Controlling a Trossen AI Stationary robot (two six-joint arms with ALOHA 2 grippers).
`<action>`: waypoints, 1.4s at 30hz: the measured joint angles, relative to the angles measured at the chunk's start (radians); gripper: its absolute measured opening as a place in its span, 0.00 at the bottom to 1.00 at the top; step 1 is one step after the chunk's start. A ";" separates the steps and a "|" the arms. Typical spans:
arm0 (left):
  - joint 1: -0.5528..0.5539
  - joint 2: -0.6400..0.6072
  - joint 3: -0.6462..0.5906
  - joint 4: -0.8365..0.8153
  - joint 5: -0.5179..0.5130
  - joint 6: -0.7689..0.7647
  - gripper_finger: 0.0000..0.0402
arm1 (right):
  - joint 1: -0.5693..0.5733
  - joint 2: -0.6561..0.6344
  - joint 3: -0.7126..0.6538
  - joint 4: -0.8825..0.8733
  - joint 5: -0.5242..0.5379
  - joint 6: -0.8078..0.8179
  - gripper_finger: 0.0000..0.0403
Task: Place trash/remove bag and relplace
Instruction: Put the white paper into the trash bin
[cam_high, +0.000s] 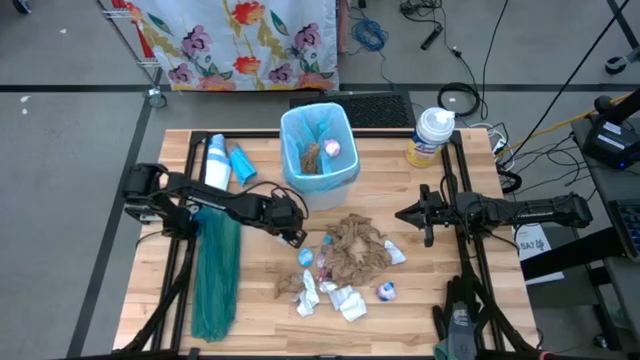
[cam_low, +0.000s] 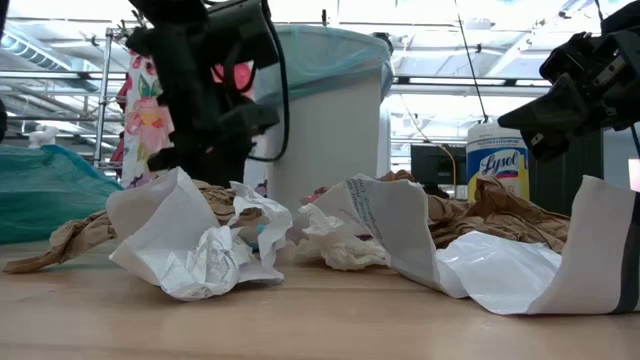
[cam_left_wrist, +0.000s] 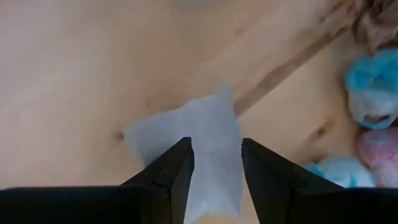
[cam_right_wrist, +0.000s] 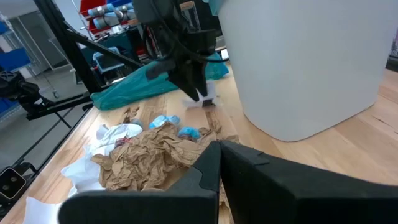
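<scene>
The trash (cam_high: 350, 255) lies loose on the table's middle: crumpled brown paper, white scraps and small blue and pink bits. Behind it stands the white bin (cam_high: 320, 185), lined with the pale blue bag (cam_high: 300, 130); brown paper and a pink bit lie inside. My left gripper (cam_high: 298, 236) is open and points steeply down at the heap's left edge. Its fingers stand over a small white paper scrap (cam_left_wrist: 205, 130) that lies flat on the wood. My right gripper (cam_high: 400, 214) is shut and level, to the right of the heap, with nothing in it. My left gripper comes at the white scrap (cam_left_wrist: 214, 124) from above, slanting, one finger on each side of the scrap's near part. The scrap lies flat on the table. Whether the fingertips touch it I cannot tell.
A darker teal bag (cam_high: 215, 275) lies along the table's left side. Two rolls, one blue and white and one blue, lie at the far left beside the bin. A wipes canister (cam_high: 432, 135) stands at the far right. Bare wood shows near the front edge.
</scene>
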 joint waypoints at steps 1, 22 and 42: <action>-0.003 0.012 0.000 0.010 0.000 -0.003 0.35 | 0.000 0.000 0.000 0.000 0.000 0.000 0.00; -0.044 0.056 0.099 0.034 0.063 -0.076 0.35 | 0.000 0.000 0.000 0.000 0.000 0.000 0.00; -0.090 0.095 0.107 -0.017 0.055 -0.082 0.35 | 0.000 0.000 0.000 0.000 0.000 0.000 0.00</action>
